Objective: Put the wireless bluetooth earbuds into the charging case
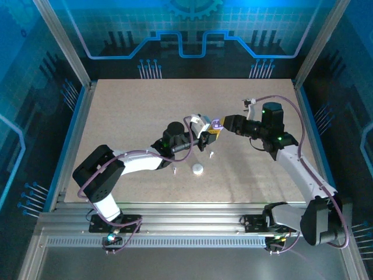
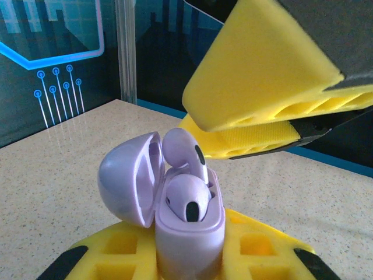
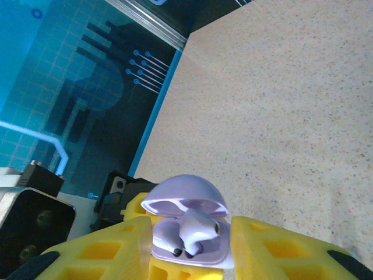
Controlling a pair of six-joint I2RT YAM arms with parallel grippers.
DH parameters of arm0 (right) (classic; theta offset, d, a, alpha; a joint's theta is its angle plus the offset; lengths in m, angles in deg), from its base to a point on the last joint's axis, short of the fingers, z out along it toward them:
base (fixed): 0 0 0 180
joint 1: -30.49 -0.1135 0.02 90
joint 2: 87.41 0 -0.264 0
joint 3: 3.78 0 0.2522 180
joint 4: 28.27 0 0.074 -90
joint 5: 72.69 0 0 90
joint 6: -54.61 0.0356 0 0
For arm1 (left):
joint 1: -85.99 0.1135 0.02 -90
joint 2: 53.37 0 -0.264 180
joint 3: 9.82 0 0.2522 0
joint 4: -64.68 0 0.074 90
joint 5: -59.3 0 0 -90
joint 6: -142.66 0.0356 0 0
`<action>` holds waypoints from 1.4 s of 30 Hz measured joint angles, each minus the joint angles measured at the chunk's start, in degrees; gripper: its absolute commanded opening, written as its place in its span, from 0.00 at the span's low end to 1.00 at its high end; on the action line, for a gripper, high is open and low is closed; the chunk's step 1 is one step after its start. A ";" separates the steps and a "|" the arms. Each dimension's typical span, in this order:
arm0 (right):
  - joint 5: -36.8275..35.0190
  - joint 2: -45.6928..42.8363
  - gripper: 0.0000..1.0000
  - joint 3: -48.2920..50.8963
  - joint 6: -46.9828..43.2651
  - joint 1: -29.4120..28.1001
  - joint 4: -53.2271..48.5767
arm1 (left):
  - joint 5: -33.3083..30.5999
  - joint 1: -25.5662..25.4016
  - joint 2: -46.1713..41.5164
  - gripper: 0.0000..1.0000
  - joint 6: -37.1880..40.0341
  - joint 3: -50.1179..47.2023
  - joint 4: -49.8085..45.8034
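Left gripper [image 2: 189,261] clamps purple case [image 2: 189,239], lid [image 2: 128,178] open at 9 o'clock. Right gripper [image 3: 191,248] jaws apart, holding nothing; nudge tilted earbud [image 2: 180,149] straight down beside seated earbud [image 2: 186,201], gently.

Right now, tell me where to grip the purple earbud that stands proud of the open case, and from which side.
Take the raised earbud by its rounded head, which stands above the rim of the purple case; its stem points down into the socket. Come from above, jaws closing along the hinge line, since the open lid stands beside it.
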 measured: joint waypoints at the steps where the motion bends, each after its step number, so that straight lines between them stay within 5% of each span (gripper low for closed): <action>1: -0.39 -0.17 0.41 0.00 -0.13 0.00 -0.48 | 0.00 0.00 0.00 0.15 0.00 0.00 0.00; 42: -10.75 -3.87 0.51 -5.49 -5.01 -1.97 -12.09 | 0.61 0.00 -1.18 0.15 0.07 -0.26 -0.55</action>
